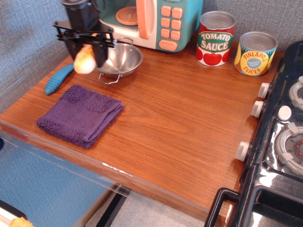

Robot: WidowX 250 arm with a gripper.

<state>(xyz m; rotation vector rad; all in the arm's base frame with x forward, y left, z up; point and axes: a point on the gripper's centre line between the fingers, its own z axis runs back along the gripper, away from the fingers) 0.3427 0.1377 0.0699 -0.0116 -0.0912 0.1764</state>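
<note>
Observation.image view, looking down on a wooden counter [180, 118]. At far left the black gripper [85, 47] is clenched on a small bread roll [84, 60], holding it in the air just left of the steel bowl [120, 59] and clear of the surface. A folded purple cloth [80, 114] lies on the near left part of the counter, below and nearer than the roll, with nothing on it. A blue ridged toy [58, 79] lies to the left of the cloth's far corner, close to the wall. Behind the bowl stands a toy microwave [147, 21]. Further right along the back wall stand a tomato sauce can [216, 39] and a pineapple slices can [255, 53], side by side. A black stove [279, 142] with white knobs occupies the right edge.
</note>
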